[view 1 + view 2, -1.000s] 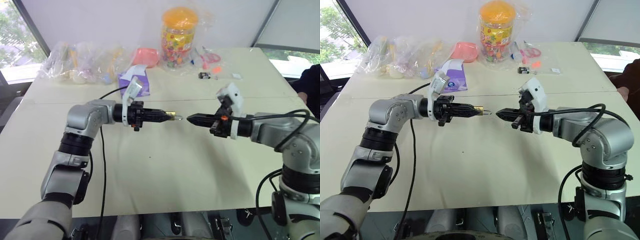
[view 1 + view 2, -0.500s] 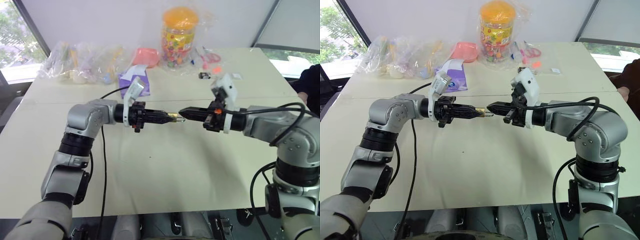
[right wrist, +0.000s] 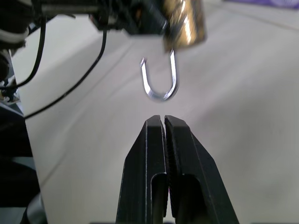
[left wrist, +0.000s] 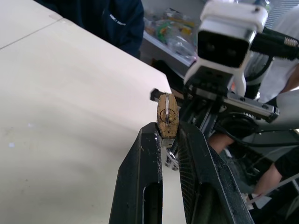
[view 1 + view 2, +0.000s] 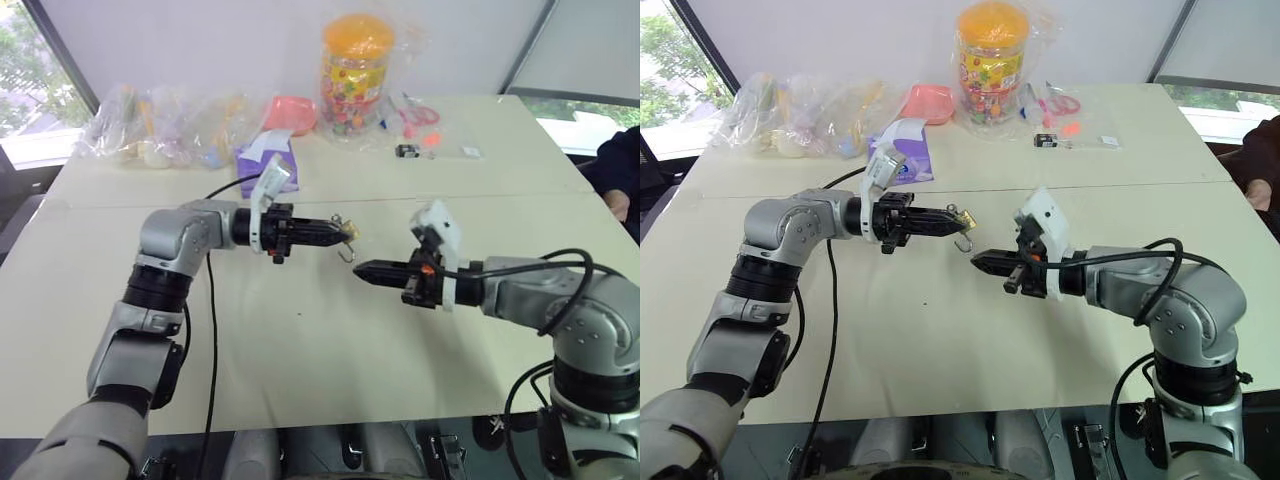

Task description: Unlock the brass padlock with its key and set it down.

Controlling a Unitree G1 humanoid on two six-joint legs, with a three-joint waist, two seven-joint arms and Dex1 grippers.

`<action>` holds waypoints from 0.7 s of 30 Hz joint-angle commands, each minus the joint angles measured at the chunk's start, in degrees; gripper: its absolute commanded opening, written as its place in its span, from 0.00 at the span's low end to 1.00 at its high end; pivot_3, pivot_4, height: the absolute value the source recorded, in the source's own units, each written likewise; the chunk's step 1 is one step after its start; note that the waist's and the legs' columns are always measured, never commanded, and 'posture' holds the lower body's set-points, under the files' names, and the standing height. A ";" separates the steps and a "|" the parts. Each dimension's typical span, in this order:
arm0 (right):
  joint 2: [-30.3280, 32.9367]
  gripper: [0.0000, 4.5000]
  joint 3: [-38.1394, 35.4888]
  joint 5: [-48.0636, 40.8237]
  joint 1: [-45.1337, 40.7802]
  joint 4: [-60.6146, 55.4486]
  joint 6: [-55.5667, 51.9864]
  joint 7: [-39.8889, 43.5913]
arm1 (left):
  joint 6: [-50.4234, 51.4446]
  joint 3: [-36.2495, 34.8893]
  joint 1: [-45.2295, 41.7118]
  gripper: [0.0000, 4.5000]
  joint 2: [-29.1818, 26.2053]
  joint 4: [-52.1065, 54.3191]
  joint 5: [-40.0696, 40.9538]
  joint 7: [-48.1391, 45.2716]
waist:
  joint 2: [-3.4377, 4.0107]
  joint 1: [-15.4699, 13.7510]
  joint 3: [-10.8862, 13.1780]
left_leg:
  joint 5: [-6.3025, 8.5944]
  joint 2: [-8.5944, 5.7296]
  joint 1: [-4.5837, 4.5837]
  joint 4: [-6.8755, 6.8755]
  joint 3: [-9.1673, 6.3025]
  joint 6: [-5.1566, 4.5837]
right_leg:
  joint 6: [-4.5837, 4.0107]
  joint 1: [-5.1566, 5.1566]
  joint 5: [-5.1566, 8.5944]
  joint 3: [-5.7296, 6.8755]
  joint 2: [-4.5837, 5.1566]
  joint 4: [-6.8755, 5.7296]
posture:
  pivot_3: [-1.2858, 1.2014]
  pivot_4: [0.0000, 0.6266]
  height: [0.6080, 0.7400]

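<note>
Your left gripper (image 5: 345, 233) points level across mid-table (image 5: 300, 380), clamping the brass padlock (image 4: 167, 121) above it, shackle hanging open. Right gripper (image 5: 975, 262) clenched empty, angled down, just below the shackle.

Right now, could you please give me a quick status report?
Left pincer shut on brass padlock, shackle hanging open. Right pincer shut, empty, just below the shackle. Nothing in between.

printed label on the candy jar, small white lettering on the dark jacket
</note>
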State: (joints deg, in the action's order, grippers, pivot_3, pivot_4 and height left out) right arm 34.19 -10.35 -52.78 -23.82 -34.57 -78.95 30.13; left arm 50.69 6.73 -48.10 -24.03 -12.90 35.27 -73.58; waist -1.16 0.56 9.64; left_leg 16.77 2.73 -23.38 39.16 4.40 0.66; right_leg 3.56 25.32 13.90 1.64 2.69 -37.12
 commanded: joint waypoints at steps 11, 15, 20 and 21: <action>3.67 0.02 -15.54 -7.93 15.88 -9.46 0.93 -6.65 | -8.98 2.61 6.17 0.00 11.63 -8.42 -7.26 11.70 | -0.01 -0.05 0.00 | -0.02 -0.02 0.04 0.04 -0.03 -0.04 | 0.00 -0.06 0.00 -0.01 -0.01 0.02 | 0.52 0.24 1.00; 3.70 0.02 -17.13 -11.20 16.67 -10.36 1.38 -10.02 | -10.69 1.29 7.49 0.00 15.44 -12.40 -9.15 17.42 | -0.01 0.08 0.00 | -0.05 -0.02 0.07 0.03 -0.03 -0.10 | -0.02 -0.10 -0.01 -0.02 -0.02 0.02 | 0.52 0.24 1.00; 4.59 0.02 -17.75 -15.40 17.64 -10.87 2.48 -14.04 | -9.75 0.21 9.32 0.00 17.61 -14.44 -11.92 26.13 | -0.02 -0.02 -0.01 | -0.05 -0.01 0.04 0.02 -0.06 -0.10 | -0.01 -0.09 -0.02 -0.01 -0.02 0.03 | 0.52 0.24 1.00; 4.85 0.02 -17.66 -16.11 17.80 -10.81 2.82 -14.71 | -9.08 -0.10 9.52 0.00 17.67 -14.58 -12.08 27.19 | -0.03 -0.02 -0.01 | -0.05 -0.01 0.05 0.02 -0.06 -0.11 | -0.01 -0.11 -0.02 -0.01 -0.01 0.03 | 0.52 0.24 1.00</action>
State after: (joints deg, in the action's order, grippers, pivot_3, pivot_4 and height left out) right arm 38.17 -26.67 -66.68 -5.95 -43.82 -77.52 16.49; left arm 41.05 7.61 -39.05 -5.85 -27.39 25.02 -49.53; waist -1.20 0.54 9.63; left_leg 16.72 2.72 -23.31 39.19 4.35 0.56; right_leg 3.55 25.19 13.88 1.63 2.70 -37.09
